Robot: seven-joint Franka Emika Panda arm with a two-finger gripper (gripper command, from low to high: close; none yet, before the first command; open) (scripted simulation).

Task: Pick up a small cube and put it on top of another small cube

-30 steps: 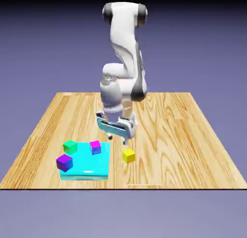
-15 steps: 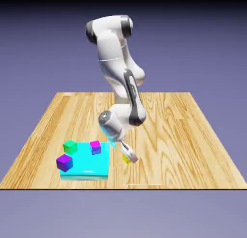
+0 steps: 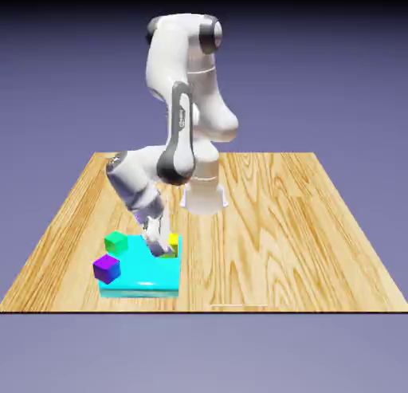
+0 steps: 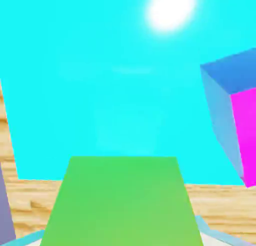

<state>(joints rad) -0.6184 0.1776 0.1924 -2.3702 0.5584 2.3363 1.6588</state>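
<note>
My gripper (image 3: 162,246) is shut on the small yellow cube (image 3: 172,241) and holds it low over the back right part of the flat cyan block (image 3: 147,278). In the hand view the held cube (image 4: 122,200) looks yellow-green and fills the bottom middle, hiding most of the fingers. Just to its right in that view stands the magenta cube (image 4: 239,130), with the cyan block (image 4: 100,65) behind it. In the exterior view the hand hides the magenta cube.
A green cube (image 3: 116,241) sits at the cyan block's back left corner and a purple cube (image 3: 106,268) at its front left. The block lies on the wooden table (image 3: 279,224), near the front edge at the exterior view's left.
The gripper came down on the yellow cube on the table, closed on it, and carried it toward the exterior view's left, over the cyan block where the magenta cube stood.
</note>
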